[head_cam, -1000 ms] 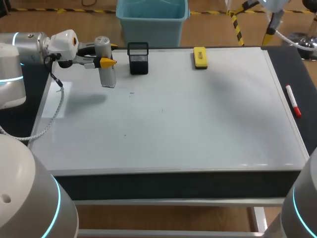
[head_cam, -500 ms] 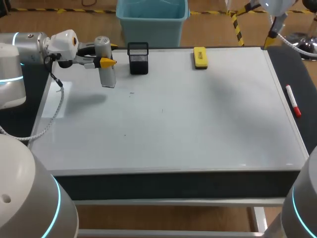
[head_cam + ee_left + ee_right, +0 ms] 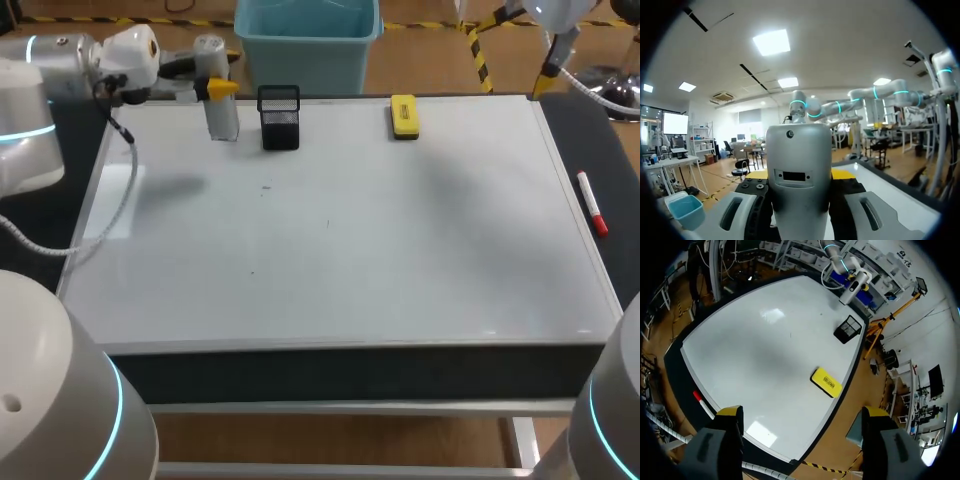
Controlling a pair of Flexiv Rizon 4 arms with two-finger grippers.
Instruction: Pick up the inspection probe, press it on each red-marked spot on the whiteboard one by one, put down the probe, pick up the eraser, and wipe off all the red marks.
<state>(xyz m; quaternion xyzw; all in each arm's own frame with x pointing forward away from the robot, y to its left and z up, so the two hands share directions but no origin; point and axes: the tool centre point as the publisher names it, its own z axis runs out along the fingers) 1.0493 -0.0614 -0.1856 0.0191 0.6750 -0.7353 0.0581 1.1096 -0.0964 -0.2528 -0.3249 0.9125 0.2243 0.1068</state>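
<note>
**tom_b:** what's the left gripper up to?

**kess:** It's pinching the probe, with one yellow-tipped finger on each side of the grey body. In the left wrist view the probe fills the gap between the fingers, and the yellow tips peek out on either side of it. The probe stands roughly upright, tip down, at the far left corner of the whiteboard. Its shadow falls off to the side on the board, so it looks lifted. The tip is clear of the board.

**tom_b:** and around it?

**kess:** A black mesh cup stands just beside the probe, on its right, at the board's far edge. The yellow eraser lies flat further along that same edge, well apart from the probe. There are a few tiny dark specks on the left-middle of the board, too small for me to call the colour. A red-and-white marker lies on the dark table top, just past the board's right edge.

**tom_b:** right arm?

**kess:** The right gripper hangs high above the table with its fingers spread wide and nothing between them. Its camera looks down on the whole board, with the eraser, cup and marker all far below it.
</note>
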